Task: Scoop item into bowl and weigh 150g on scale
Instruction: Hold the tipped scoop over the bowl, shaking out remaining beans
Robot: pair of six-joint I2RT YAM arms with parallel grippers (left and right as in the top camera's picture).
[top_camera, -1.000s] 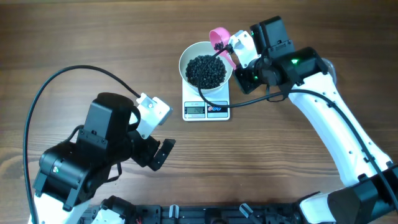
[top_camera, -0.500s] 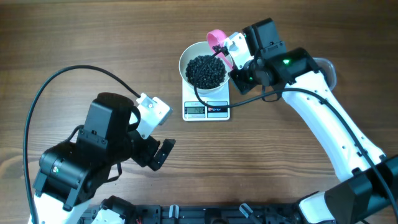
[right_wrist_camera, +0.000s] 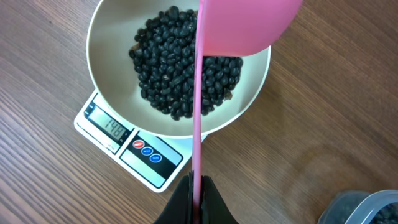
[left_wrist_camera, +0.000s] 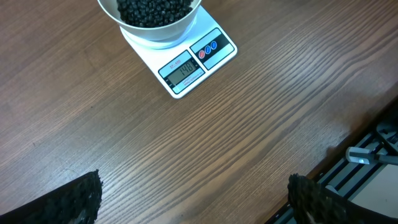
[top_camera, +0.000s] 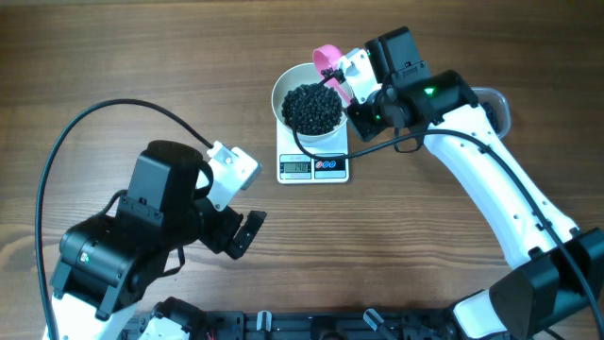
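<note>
Item: small round black beans (right_wrist_camera: 180, 68), glossy, lying as one dark heap.
Where the item is: inside the bowl (right_wrist_camera: 109, 87), covering its floor and mounded at the middle, with white wall bare all round above the heap.
Bowl: round, plain white with smooth walls; it stands on the scale (top_camera: 312, 167) and covers most of the platform.
Scale: small, white and rectangular. Its grey display faces the near side and appears to read 148, with small red and blue round buttons beside it.
Pink scoop (right_wrist_camera: 249, 25): its cup is over the bowl's far right rim, and its thin handle runs back to the right arm.
Right jaws: closed on the pink scoop's handle, close beside the bowl.
Left jaws: spread wide with nothing between them, above bare tabletop and well apart from the scale; only the dark textured fingertips (left_wrist_camera: 68, 202) show in the left wrist view.
Count: one bowl, one scale, one scoop, two arms; the beans are too many to count.
Clear container (right_wrist_camera: 364, 208): only an edge shows, with dark contents inside, on the tabletop to the right of the bowl.
Surface: brown wood-grain tabletop (top_camera: 142, 57), with a black cable (top_camera: 57, 161) looping over it by the left arm.
Surroundings: a black frame (top_camera: 283, 321) runs along the near edge.
</note>
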